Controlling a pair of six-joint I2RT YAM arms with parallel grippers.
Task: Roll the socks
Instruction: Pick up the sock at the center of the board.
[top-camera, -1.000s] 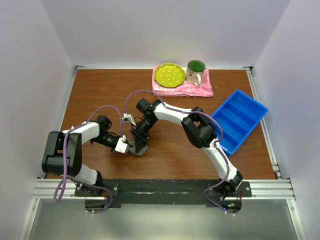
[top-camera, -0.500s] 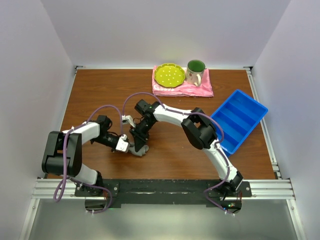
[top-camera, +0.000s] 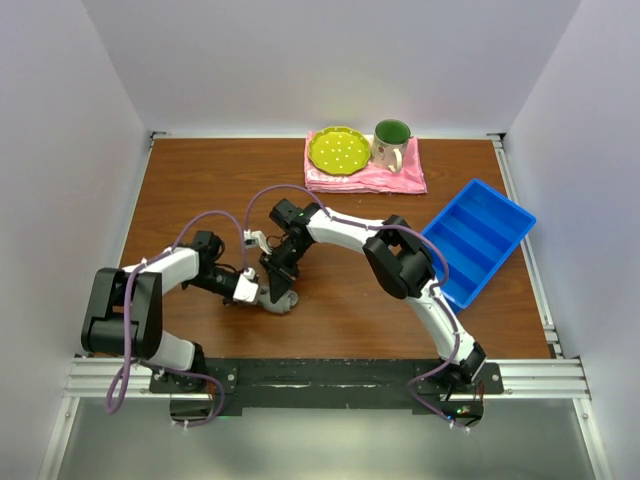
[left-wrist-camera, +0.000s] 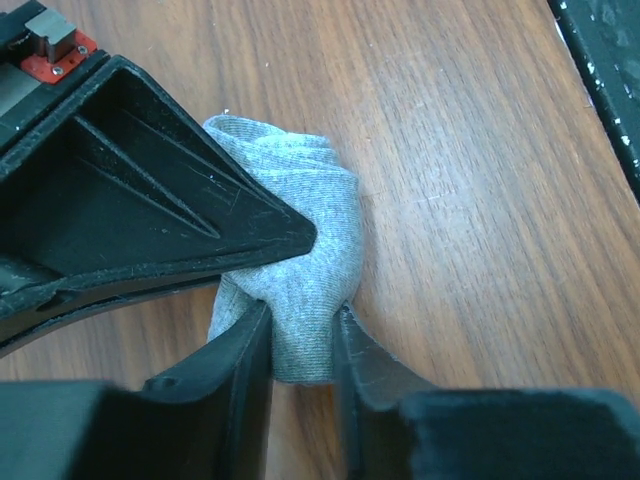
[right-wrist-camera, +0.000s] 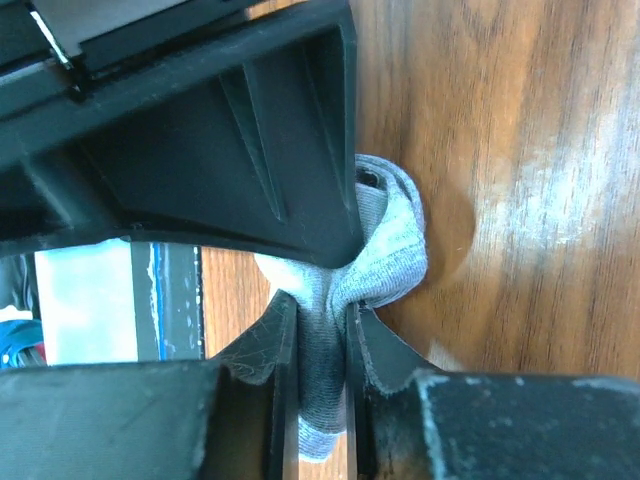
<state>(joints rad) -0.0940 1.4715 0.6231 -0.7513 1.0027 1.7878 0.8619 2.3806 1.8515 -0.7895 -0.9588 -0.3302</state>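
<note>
Since a second ago the right hand (right-wrist-camera: 320, 305) has clamped onto the socks (left-wrist-camera: 325, 220), a loosely rolled grey bundle on the desk (left-wrist-camera: 480, 200), which the left hand (left-wrist-camera: 303, 315) also pinches, so rolling looks advanced but unfinished.

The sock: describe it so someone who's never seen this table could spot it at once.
On the brown table, look near the front edge where the left claw and right claw meet. The sock is the grey knitted bundle gripped by both, unlike the flat pink cloth at the back.
</note>
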